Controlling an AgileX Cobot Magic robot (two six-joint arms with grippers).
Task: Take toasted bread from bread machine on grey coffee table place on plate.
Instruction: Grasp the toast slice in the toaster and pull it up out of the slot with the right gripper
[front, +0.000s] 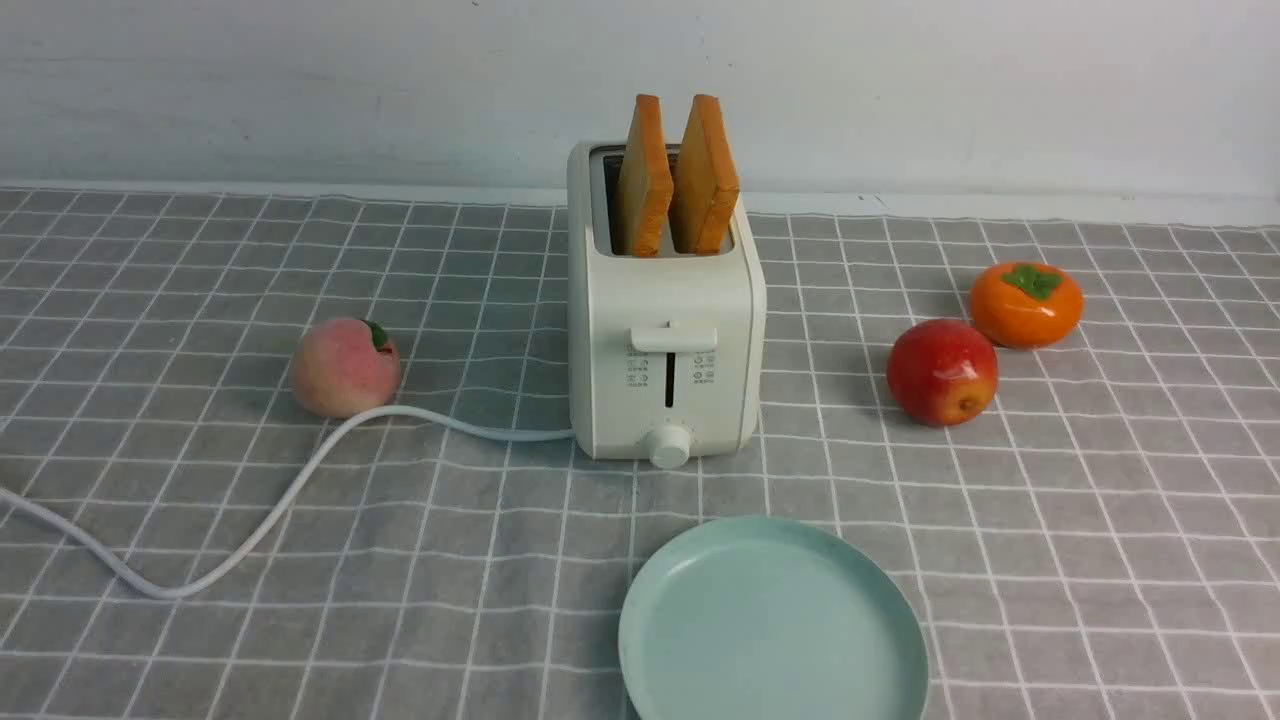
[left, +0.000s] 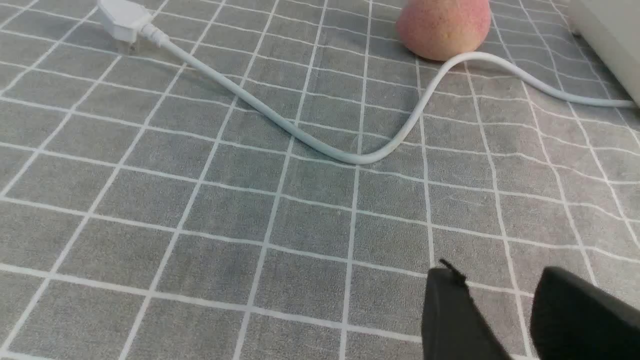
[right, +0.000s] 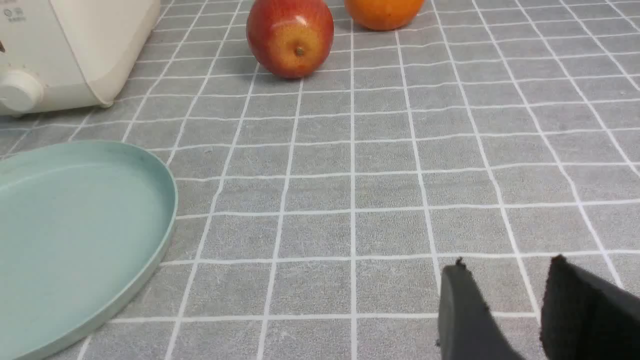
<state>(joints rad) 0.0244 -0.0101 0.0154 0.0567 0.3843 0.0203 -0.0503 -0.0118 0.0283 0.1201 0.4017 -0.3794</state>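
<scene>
Two slices of toasted bread (front: 643, 178) (front: 706, 176) stand upright in the slots of the cream-white bread machine (front: 664, 335) at the middle of the grey coffee table (front: 200, 640). The mint-green plate (front: 770, 625) lies bare in front of the bread machine, its rim also in the right wrist view (right: 167, 200). Neither arm shows in the front view. My left gripper (left: 495, 277) hovers open over bare cloth, nothing between its fingers. My right gripper (right: 505, 267) is open too, over cloth to the right of the plate, holding nothing.
A peach (front: 345, 367) sits left of the bread machine, its white cord (front: 250, 530) curling past it to a plug (left: 120, 20). A red apple (front: 941, 372) and an orange persimmon (front: 1026, 303) sit to the right. A white wall runs behind the table.
</scene>
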